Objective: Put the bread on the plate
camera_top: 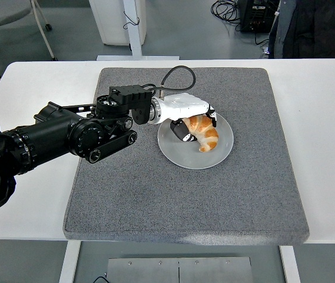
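A golden croissant [204, 132] is held in my left hand [192, 121], whose black fingers are curled around its upper part. The croissant hangs low over the middle of the grey round plate [179, 152], its lower tip at or just above the plate's surface; I cannot tell whether it touches. The plate lies on the grey mat [185, 194] right of centre. My black left arm [67, 135] reaches in from the left edge across the mat. My right arm does not show.
The grey mat covers most of the white table [326, 147]. Beyond the table's far edge are a white post, cables and a dark garment at the top right.
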`<state>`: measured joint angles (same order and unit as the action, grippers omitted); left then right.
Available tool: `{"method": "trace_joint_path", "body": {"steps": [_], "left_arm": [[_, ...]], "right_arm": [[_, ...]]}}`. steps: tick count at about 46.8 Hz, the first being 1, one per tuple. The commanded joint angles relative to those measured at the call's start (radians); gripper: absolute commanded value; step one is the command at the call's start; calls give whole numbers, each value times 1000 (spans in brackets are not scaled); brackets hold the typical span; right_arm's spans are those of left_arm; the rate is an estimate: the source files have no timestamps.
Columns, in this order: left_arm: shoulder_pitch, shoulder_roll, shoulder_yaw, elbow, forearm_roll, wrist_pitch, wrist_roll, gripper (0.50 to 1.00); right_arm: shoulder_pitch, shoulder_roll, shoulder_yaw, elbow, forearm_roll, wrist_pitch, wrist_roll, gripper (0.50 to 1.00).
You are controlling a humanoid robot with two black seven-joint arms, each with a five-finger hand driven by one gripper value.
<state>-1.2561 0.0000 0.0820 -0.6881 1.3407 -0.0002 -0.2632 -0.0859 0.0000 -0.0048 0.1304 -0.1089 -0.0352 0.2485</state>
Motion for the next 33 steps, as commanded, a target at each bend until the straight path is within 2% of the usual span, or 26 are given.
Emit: {"method": "trace_joint_path", "body": {"steps": [1, 26, 33], "left_arm": [[11, 0, 1, 2, 0, 6, -8, 500], [47, 0, 22, 16, -2, 63, -10, 500], [46, 0, 22, 16, -2, 63, -10, 500]], "right_arm": [[0, 0, 0, 0, 0, 0, 0, 1000], [0, 0, 0, 0, 0, 0, 0, 1000], [0, 0, -1, 0, 0, 0, 0, 1000]]}}
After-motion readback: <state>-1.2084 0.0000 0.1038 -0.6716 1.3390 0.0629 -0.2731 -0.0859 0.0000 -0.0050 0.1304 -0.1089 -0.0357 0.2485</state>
